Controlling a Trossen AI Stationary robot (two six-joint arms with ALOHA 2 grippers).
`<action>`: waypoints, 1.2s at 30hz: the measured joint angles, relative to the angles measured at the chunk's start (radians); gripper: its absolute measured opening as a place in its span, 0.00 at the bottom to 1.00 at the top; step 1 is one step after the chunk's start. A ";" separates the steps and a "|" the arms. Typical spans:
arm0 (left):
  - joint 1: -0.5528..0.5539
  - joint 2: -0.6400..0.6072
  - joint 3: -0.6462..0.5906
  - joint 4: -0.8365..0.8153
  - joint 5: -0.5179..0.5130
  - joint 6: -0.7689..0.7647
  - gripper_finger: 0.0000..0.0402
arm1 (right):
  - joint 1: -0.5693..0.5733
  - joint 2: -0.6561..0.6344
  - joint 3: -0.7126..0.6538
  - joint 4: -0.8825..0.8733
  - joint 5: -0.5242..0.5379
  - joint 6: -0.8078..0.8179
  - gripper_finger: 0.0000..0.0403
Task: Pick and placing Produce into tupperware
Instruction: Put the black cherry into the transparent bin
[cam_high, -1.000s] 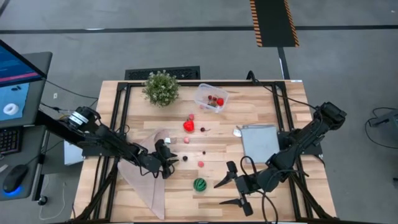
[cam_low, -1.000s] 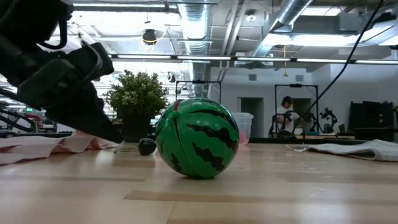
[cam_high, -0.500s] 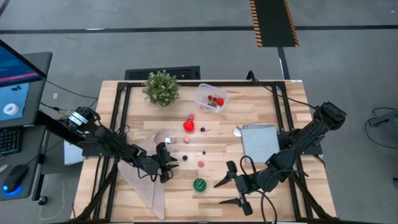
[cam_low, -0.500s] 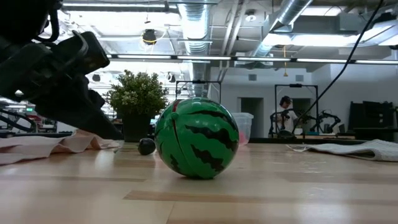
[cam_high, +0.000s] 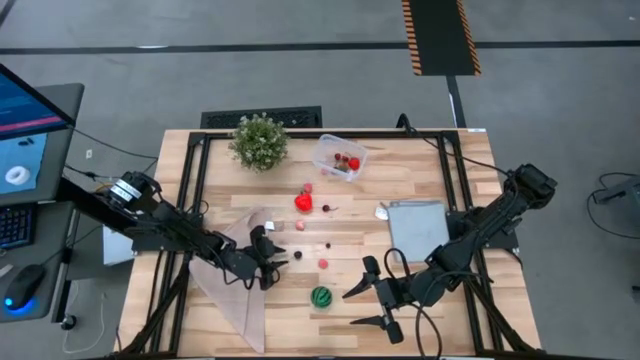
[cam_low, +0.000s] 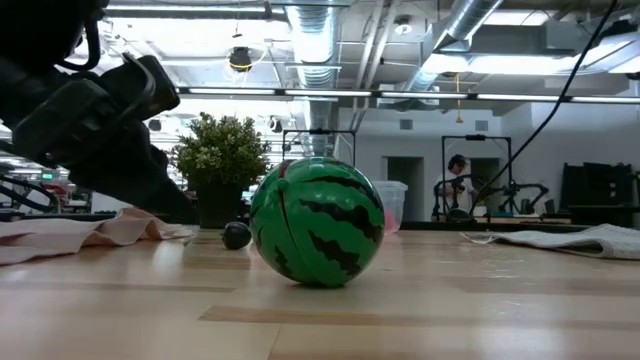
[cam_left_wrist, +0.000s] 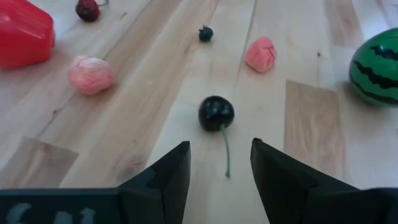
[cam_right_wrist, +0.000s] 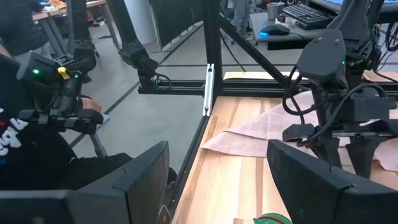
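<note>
My left gripper (cam_high: 278, 260) (cam_left_wrist: 221, 146) hovers open low over the table, its fingertips just short of a dark cherry (cam_left_wrist: 216, 113) (cam_high: 297, 254) whose stem points back between them. The green striped ball (cam_high: 321, 296) (cam_low: 316, 221) rests on the wood nearby. Pink pieces (cam_high: 323, 263) (cam_left_wrist: 260, 53) and a red piece (cam_high: 303, 203) lie scattered at mid-table. The clear tub (cam_high: 339, 157) stands toward the far edge with red fruits inside. My right gripper (cam_high: 348, 309) (cam_right_wrist: 217, 155) waits wide open to the right of the ball.
A bushy potted plant (cam_high: 259, 141) stands at the far edge left of the tub. A pink cloth (cam_high: 235, 285) lies under my left arm. A grey-blue sheet (cam_high: 417, 228) lies on the right half. People show in the room beyond the table.
My left gripper has risen slightly beside the dark cherry and has opened wider. The fruits have not moved.
</note>
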 joint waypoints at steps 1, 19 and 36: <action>0.001 0.000 0.000 0.002 -0.003 0.001 0.39 | 0.000 0.000 0.000 0.000 0.000 0.000 0.73; 0.002 0.000 0.000 0.005 0.001 0.070 0.39 | 0.000 0.000 0.000 -0.006 0.000 0.001 0.73; 0.006 0.072 0.005 0.066 0.008 0.088 0.39 | -0.018 0.007 0.000 -0.008 0.000 0.007 0.73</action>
